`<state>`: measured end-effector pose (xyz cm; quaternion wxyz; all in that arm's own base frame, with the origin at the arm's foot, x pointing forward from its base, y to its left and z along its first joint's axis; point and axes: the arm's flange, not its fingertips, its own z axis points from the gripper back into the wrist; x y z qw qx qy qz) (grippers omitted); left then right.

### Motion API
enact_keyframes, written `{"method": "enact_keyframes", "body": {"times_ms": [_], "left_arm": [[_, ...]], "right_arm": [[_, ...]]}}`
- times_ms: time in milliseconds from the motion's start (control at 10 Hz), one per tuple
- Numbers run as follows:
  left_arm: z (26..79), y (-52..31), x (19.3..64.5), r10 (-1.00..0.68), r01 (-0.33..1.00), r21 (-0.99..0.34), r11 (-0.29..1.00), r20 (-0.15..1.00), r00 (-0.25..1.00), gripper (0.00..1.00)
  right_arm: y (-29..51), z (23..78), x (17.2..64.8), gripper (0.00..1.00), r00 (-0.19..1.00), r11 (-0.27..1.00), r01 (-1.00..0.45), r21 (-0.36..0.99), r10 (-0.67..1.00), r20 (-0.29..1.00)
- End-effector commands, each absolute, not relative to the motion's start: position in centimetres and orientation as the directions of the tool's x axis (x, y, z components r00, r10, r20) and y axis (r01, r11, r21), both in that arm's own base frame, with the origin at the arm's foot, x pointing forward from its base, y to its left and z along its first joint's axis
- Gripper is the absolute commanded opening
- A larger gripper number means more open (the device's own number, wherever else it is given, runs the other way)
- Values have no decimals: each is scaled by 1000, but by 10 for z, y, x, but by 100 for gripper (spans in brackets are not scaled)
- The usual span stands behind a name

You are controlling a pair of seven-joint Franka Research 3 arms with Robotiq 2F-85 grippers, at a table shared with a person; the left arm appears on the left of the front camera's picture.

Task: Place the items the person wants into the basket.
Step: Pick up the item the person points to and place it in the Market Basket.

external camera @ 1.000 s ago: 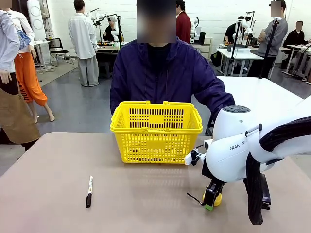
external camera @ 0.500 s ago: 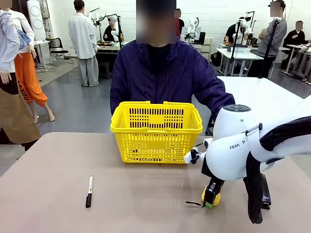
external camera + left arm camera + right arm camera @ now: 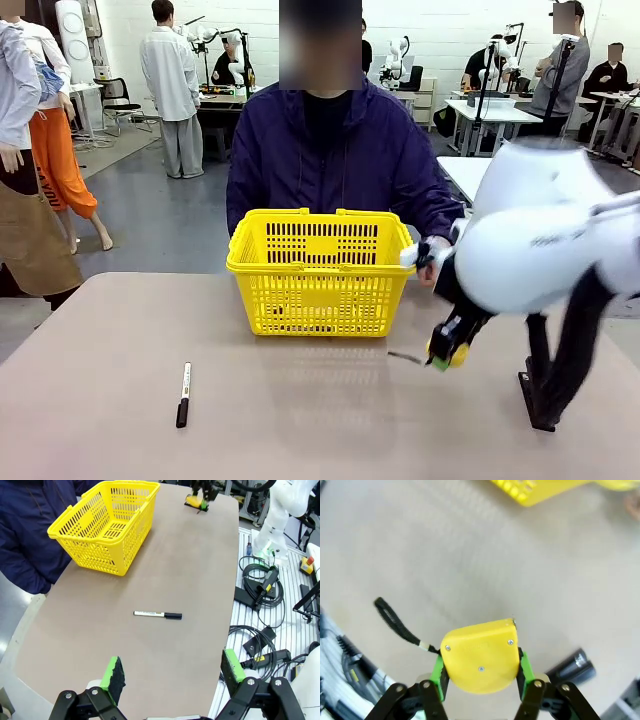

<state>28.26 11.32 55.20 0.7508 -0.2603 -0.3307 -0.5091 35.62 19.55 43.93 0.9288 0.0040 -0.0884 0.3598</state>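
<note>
The tape measure [image 3: 449, 351] sits pinched between the green pads of the right claw [image 3: 481, 667], lifted off the table [image 3: 300, 420] just right of the yellow basket [image 3: 321, 270], strap [image 3: 395, 620] dangling. The grip looks shallow on a smooth rounded case, so a quick swing could shake it loose, or the strap could snag the basket's rim. Something small and dark shows low in the basket through the lattice. The left claw [image 3: 172, 672] gapes wide above the black marker [image 3: 157, 614].

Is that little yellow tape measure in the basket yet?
No. The right gripper holds the tape measure above the table, beside the basket.
</note>
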Motion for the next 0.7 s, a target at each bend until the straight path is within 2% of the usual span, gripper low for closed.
{"method": "enact_keyframes", "body": {"times_ms": [0, 300, 600], "left_arm": [[550, 114, 282, -586, 942, -43, 332, 773, 242, 100], [550, 114, 282, -586, 942, -43, 332, 773, 242, 100], [550, 114, 282, -586, 942, -43, 332, 773, 242, 100]], "right_arm": [[197, 504, 347, 62, 778, 789, -614, -34, 611, 143], [207, 574, 347, 62, 834, 847, -531, -36, 530, 154], [207, 585, 355, 62, 871, 888, -460, -12, 454, 185]]}}
